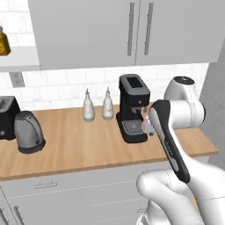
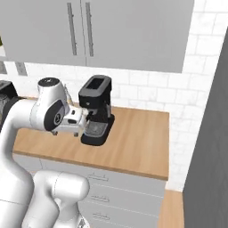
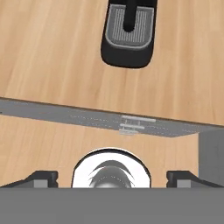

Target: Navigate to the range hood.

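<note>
Bottle: amber, on a white shelf (image 1: 17,59) at the far left (image 1: 3,41), high on the wall.
Outlet: on the white tile just under that shelf (image 1: 16,79).
Toaster: black box at the left edge of the surface (image 1: 8,116), touching or just behind the kettle.
Kettle: grey, rounded, dark base (image 1: 28,132), standing upright near the front left of the wood.
Surface: light wood top (image 1: 79,149) over grey drawers (image 1: 66,186), running from the left edge to a grey panel on the right (image 2: 209,147).
Shakers: two pale bottles side by side, upright (image 1: 88,107) (image 1: 107,104), between the kettle and the coffee machine, near the tiled wall.
Coffee machine: black, upright, with a grey drip grate at its foot (image 1: 133,107); from the hand camera the grate and base sit at the top of the frame (image 3: 129,33).
Cabinets: grey wall doors with long bar handles above it all (image 1: 132,28).
Arm: white, elbow raised to the right of the coffee machine (image 1: 184,105), forearm folded back toward the base.
Pincer: just beside the coffee machine's front (image 2: 85,119); its dark tips sit far apart at the bottom corners of the hand camera (image 3: 112,177), spread around a white mug that it holds.
Range hood: I can't find it anywhere from here.
</note>
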### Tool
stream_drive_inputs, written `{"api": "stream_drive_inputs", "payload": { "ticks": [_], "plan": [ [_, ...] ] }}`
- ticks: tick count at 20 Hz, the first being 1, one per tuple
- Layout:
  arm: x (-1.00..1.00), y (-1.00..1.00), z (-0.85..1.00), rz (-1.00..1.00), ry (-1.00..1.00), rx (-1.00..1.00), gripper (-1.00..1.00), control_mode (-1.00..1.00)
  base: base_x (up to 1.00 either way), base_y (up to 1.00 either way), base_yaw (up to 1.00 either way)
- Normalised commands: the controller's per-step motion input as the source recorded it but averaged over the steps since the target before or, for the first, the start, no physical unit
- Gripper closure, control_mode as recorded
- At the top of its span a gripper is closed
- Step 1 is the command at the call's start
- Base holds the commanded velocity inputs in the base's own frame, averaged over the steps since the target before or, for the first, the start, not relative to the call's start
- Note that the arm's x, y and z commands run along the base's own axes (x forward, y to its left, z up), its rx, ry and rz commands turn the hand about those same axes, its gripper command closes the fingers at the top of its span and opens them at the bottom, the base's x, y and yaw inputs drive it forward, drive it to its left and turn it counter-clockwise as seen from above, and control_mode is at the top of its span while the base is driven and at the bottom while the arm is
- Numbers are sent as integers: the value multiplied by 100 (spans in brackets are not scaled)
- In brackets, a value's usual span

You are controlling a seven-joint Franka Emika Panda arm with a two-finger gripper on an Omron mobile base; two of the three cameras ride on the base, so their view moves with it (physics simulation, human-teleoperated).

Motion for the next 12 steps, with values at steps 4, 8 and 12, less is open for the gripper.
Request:
{"api": "stream_drive_inputs", "payload": {
  "ticks": [4, 8, 12],
  "plan": [
    [0, 0, 0, 0, 0, 0, -100, 100, -51, 75, 17],
    [0, 0, 0, 0, 0, 0, -100, 100, -35, 98, 14],
    [0, 0, 0, 0, 0, 0, -100, 100, -13, 100, 11]
  ]
}}
